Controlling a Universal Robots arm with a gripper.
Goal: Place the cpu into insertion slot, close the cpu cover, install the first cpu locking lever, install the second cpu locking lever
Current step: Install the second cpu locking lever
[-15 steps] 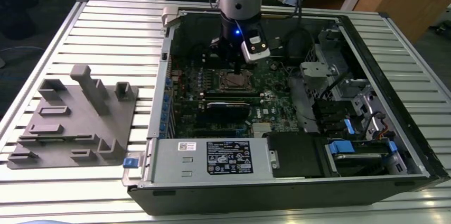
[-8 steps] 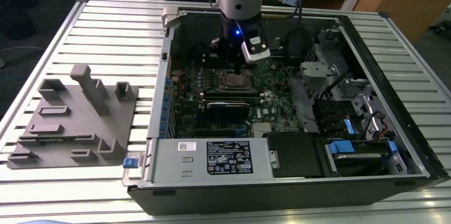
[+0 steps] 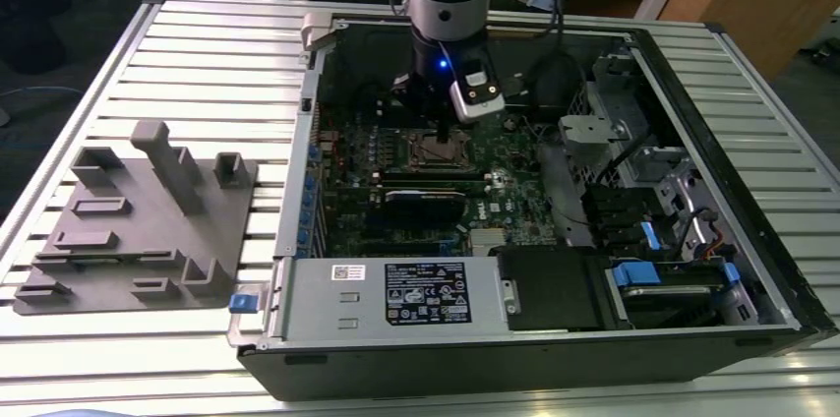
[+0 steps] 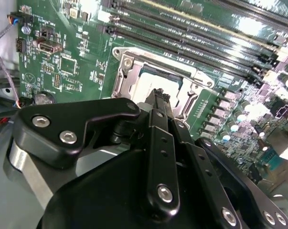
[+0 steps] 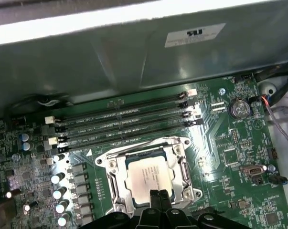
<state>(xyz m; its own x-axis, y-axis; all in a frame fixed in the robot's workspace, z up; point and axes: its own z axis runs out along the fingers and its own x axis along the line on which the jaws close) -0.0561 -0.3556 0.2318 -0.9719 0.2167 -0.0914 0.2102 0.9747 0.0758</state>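
The flat silver-grey square cpu (image 5: 148,175) is seen seated in the black square insertion slot (image 5: 116,191), framed by the thin silver metal cpu cover (image 5: 184,168), with the black gripper (image 5: 158,194) held just above it, jaws together.

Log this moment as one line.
cpu: seated in insertion slot | cpu cover: closed | tool: shut, above cpu

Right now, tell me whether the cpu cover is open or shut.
Shut: in both wrist views the cpu cover lies flat, framing the cpu seated in the insertion slot.
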